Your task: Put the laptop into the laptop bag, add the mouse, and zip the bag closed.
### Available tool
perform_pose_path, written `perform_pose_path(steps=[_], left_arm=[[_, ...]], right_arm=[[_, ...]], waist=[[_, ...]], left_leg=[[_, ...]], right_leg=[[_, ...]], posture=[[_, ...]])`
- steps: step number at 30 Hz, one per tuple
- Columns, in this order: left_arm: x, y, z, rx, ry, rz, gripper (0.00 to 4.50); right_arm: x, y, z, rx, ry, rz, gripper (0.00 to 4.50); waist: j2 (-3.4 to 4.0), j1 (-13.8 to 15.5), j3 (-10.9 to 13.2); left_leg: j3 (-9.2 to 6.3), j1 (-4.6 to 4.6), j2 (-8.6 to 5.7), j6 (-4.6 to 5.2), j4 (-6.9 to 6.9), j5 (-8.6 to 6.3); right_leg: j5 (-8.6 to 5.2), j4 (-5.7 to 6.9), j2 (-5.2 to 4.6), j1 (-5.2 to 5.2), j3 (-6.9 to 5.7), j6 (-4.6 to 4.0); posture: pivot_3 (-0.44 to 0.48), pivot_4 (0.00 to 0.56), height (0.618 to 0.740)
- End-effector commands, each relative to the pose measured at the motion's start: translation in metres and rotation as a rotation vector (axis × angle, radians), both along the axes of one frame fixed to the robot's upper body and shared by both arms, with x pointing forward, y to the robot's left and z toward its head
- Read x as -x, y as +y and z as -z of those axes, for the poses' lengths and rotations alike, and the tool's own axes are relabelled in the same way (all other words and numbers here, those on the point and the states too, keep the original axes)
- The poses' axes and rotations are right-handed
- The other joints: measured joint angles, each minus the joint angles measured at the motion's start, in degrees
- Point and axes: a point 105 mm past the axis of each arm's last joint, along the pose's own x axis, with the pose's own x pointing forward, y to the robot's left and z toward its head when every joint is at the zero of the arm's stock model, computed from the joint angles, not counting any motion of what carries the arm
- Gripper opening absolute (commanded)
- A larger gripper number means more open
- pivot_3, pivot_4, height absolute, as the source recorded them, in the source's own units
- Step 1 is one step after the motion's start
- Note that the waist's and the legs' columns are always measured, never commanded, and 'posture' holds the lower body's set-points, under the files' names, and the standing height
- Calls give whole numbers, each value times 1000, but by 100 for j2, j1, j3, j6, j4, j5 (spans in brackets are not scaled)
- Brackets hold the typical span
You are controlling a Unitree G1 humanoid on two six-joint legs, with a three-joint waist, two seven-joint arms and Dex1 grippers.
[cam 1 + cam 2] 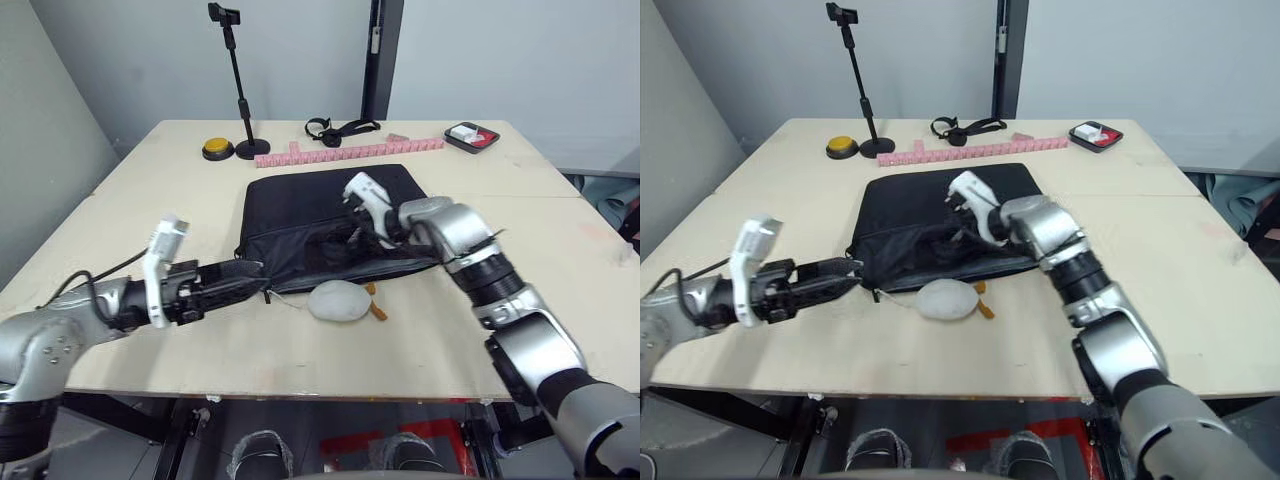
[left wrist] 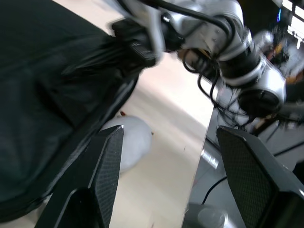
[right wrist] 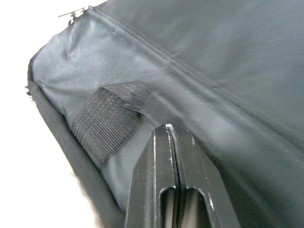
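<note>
At lower left of the head view the left gripper reaches in with its fingers spread apart, tips right at the near left corner of the laptop bag — that black bag lies flat at the frame's centre on the table. Just below the bag's near edge sits a white fluffy toy duck, and over the bag's middle the right gripper moves above the fabric with its fingers squeezed together, nothing visibly between them.
</note>
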Motion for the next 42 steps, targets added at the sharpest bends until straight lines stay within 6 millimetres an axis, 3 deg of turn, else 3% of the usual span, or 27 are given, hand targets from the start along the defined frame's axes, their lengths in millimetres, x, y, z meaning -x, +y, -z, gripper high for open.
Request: perform_pose_path(steps=[1, 5, 8, 12, 14, 18, 22, 27, 31, 37, 42], left_arm=[[2, 13, -8, 45, 22, -22, 3224], [-16, 38, -3, 75, 113, -146, 3224], [-29, 58, 4, 126, 194, -246, 3224], [-27, 68, -7, 175, 191, -250, 3247], [-28, 72, -9, 159, 183, -261, 3247], [-37, 70, -12, 96, 188, -258, 4454], [-51, 61, 9, 18, 272, -265, 4500], [-71, 58, 35, 12, 377, -320, 4500], [-87, 33, 65, 21, 487, -289, 4500], [-107, 10, 64, 83, 492, -243, 4500], [-108, -9, 70, 77, 511, -173, 4500]], right_arm=[[14, -4, -15, -35, -17, -53, 0], [19, -37, -30, -19, -63, -33, 0], [27, -68, -64, -134, -139, -27, 0], [68, -99, -90, -189, -209, -140, 1169], [73, -111, -92, -186, -219, -115, 1874], [82, -157, -85, -172, -218, -11, 3248], [87, -170, -90, -195, -254, 19, 4453], [93, -166, -96, -208, -279, -5, 4453], [96, -170, -81, -127, -264, 10, 4453], [89, -192, -61, -111, -221, 120, 4453], [89, -193, -59, -130, -215, 133, 4453]], waist=[[-1, 11, 0], [0, 45, 1], [0, 106, 1], [-9, 200, -2], [-11, 188, -4], [-13, 203, -4], [-11, 189, -5], [-10, 134, -5], [-10, 205, -6], [-13, 238, -5], [-12, 173, -5]], left_leg=[[1, 1, 0, -1, -3, 0], [1, 2, 6, -4, -3, 1], [4, 4, 6, -4, 1, 1], [3, 1, 6, -2, -3, -4], [3, 0, 8, 0, -3, -6], [0, 10, 9, 3, 13, -8], [6, 21, 2, 11, 35, -8], [6, 21, 6, 12, 42, -7], [3, 17, 5, 13, 40, -6], [-2, 3, -9, 29, 52, -7], [0, 5, -8, 28, 48, -7]], right_leg=[[0, -1, 1, 0, 0, 0], [-1, 3, 7, -2, 1, -3], [-1, 5, 6, -2, 6, -2], [-2, -11, 6, 4, 2, -2], [-3, -14, 7, 6, -1, -4], [-3, -5, 6, 22, 1, -5], [0, 15, -3, 30, 10, -9], [0, 29, 1, 27, 11, -9], [0, 24, 0, 27, 7, -10], [4, 14, -16, 34, 1, -16], [4, 14, -16, 34, 3, -16]], posture=[[0, 150, 739], [0, 150, 739], [0, 150, 739], [0, 150, 739], [0, 150, 739], [0, 150, 739], [0, 150, 739], [0, 150, 739], [0, 150, 739], [0, 150, 739], [0, 150, 739]])
